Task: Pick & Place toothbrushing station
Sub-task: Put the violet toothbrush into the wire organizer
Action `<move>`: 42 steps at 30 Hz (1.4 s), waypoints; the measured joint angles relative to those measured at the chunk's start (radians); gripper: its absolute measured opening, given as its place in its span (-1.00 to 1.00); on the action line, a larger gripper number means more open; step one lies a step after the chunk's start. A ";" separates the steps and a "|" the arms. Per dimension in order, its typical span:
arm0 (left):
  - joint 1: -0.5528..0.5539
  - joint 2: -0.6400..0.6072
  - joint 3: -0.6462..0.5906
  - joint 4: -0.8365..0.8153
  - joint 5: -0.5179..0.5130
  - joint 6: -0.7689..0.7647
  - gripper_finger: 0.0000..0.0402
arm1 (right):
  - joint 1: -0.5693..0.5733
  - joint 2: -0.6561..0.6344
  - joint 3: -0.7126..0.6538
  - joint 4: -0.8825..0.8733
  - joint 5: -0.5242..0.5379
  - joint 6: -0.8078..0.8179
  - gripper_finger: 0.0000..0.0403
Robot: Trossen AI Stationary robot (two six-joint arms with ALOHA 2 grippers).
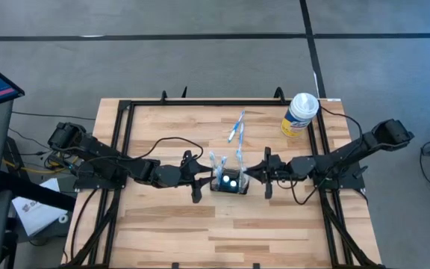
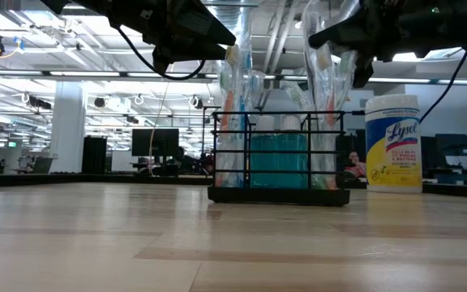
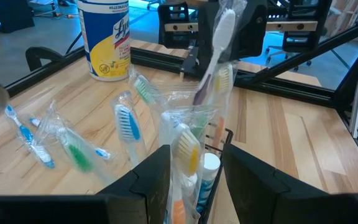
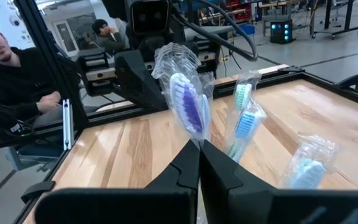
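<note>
I reached in from both sides toward the middle of the pale wooden plank table (image 1: 200, 232), where the toothbrushing station (image 1: 230, 183), a small black wire-frame rectangular holder, stood upright and flat on the boards. In the low view its black bars (image 2: 278, 154) enclosed a teal container and several plastic-wrapped toothbrushes standing on end.

My left gripper (image 1: 198, 179) sat just beside the holder on its left side. Its two dark fingers (image 3: 151, 180) were spread apart, and between them showed the near end of the holder with a wrapped yellow-bristled toothbrush (image 3: 188, 152) and a white-capped tube (image 3: 209, 165). I could not tell whether the fingers touched the frame.

My right gripper (image 1: 266, 174) sat just beside the holder on its right side. Its fingers (image 4: 185, 168) were pressed together at the tips, pinching the clear wrapper of a purple-and-white toothbrush (image 4: 188, 106) that stood upright above them. Near it stood a wrapped green-and-blue toothbrush (image 4: 244, 121).

Farther back on the table lay loose wrapped toothbrushes (image 1: 237, 128), well apart from the holder, and the white-and-yellow cylindrical wipes canister (image 1: 301, 113) stood upright near the far right corner. Beyond the table's black frame a person in dark clothing (image 4: 17, 81) sat, with another person (image 4: 107, 34) farther back.
</note>
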 joint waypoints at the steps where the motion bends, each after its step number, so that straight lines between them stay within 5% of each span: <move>1: 0.000 0.000 0.000 0.000 0.000 0.000 -0.30 | 0.000 0.000 0.000 -0.004 0.000 0.000 -1.00; 19: -0.002 0.000 -0.001 -0.002 0.000 0.000 -0.30 | 0.014 -0.237 0.000 -0.282 0.083 -0.042 -1.00; 42: -0.002 0.000 -0.001 -0.002 0.000 0.000 -0.30 | 0.002 -0.131 0.001 -0.361 0.106 -0.048 -1.00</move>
